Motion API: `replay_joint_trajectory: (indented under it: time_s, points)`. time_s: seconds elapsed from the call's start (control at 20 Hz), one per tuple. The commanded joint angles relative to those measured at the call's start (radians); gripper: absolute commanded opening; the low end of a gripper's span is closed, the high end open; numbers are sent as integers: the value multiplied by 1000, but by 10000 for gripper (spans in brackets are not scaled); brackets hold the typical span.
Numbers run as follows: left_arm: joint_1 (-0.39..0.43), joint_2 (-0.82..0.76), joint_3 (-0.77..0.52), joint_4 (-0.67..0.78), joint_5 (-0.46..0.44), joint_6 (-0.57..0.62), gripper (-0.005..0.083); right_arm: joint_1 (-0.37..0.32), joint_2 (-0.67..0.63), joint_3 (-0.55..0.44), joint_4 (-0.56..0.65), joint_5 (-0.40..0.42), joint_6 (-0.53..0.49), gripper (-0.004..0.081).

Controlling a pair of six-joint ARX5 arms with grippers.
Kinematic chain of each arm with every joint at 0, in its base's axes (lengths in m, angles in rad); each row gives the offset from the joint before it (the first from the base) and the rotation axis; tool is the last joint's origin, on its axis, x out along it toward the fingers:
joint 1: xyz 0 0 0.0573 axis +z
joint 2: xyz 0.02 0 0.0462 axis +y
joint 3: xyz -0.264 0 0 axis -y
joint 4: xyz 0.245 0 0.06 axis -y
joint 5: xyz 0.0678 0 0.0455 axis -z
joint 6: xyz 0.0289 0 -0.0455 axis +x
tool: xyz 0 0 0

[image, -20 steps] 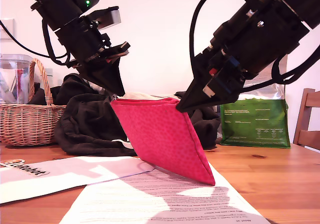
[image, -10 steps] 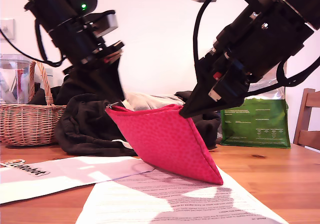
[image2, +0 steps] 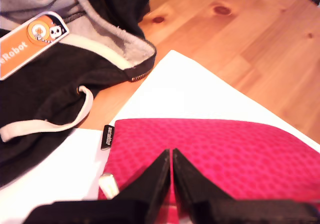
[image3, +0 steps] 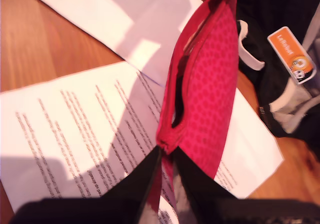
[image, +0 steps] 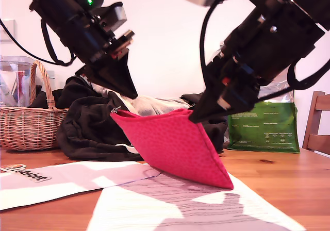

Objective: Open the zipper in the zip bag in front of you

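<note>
- My first gripper point(image: 130, 93), at the upper left of the exterior view, has come up off the pouch point(image: 175, 143). A second ago its tip sat at the pouch's left corner; now it hangs just above the silver pull point(image: 114, 109).
- The top edge has sagged at that end, and the lower corner has slid toward the exterior view's right over the paper point(image: 206, 210) on the tabletop point(image: 289, 179).
- My second gripper point(image: 196, 118) still has its jaws clenched on the pouch's right corner, holding it tilted off the tabletop.
- The second wrist view alone shows the zipper point(image3: 187, 44) gaping along its length, with the pull at the far end — so I judge the opening essentially done.
- The first wrist view alone shows my first gripper's jaws pressed together, with the pull beside them — not between them.
</note>
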Motion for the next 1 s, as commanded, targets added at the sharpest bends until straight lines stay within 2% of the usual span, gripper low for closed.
replay_joint_trajectory:
  time_s: [0.0,0.15,0.3,0.4,0.55,0.7,0.95]
  points:
    - [-3,-67,-2,-16,21,-3,-20,-1,-8,-9,-4,13,-13,-13]
    - [-3,-116,-2,-62,53,-2,-20,-1,-8,-9,-21,14,-30,-13]
    - [-6,-159,-2,-80,79,-3,-20,1,-8,-9,-81,25,-167,-13]
    - [-14,-175,-2,-93,80,-2,-20,3,-8,-9,-97,25,-180,-12]
    - [-19,-176,-2,-102,94,-3,-20,9,-8,-9,-93,37,-211,81]
    - [-36,-176,-2,-118,98,-2,-20,23,-8,-9,-93,43,-239,102]
    - [-49,-176,-2,-121,97,-2,-20,35,-8,-9,-138,45,-256,183]
